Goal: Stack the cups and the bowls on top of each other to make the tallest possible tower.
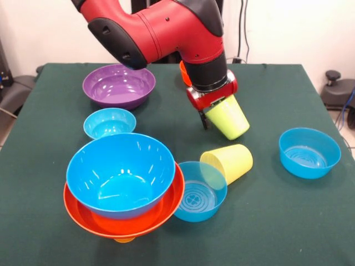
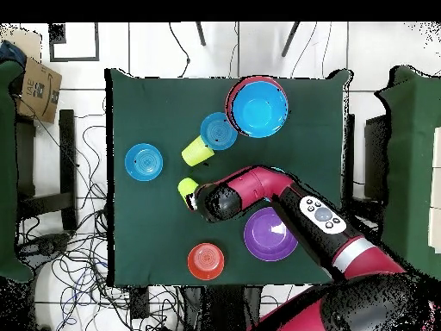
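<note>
Closest to us stands the tower [image 1: 123, 191]: a big blue bowl sits in a wider orange bowl, with an orange cup just peeking out below. Behind it and to the right, our gripper [image 1: 219, 113] hangs above the bench [image 1: 277, 221], fingers clenched on the lime green cup [image 1: 228, 117], held tilted. We think these shiny cups are light, stiff and slippery, so squeezing the rim wall works best. We count three cups, and seven bowls across both views.

- We see our red and black arm [image 1: 161, 27] entering from the frame's top, bent down toward centre
- Our gripper [image 1: 213, 113] sits right of centre, clamped on the tilted lime green cup [image 1: 228, 118]
</note>
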You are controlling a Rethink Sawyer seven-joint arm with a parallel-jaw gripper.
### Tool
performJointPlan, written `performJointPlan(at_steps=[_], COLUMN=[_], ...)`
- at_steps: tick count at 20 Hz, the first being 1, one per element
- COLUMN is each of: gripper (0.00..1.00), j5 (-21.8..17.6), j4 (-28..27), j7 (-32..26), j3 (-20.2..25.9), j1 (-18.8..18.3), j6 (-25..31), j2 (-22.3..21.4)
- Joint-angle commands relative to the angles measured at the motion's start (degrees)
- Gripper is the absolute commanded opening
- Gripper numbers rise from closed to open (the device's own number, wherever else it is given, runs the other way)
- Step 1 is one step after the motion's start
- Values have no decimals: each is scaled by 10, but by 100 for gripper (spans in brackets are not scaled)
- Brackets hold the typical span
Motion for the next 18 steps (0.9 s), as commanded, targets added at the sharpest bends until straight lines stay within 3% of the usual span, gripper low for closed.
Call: performJointPlan(at_steps=[1,3,4,6,11,15,18], gripper=[100,100,100,100,100,100,100], j5=[-3,3,-5,11,6,11,37], j4=[-61,-66,-72,-80,-88,-82,-79], j7=[-152,-129,-135,-145,-143,-146,-163], j3=[-24,-40,-29,-29,-29,-22,-3], j1=[15,26,23,31,37,31,17], j6=[70,90,69,107,109,114,127], j2=[6,7,10,5,7,2,-2])
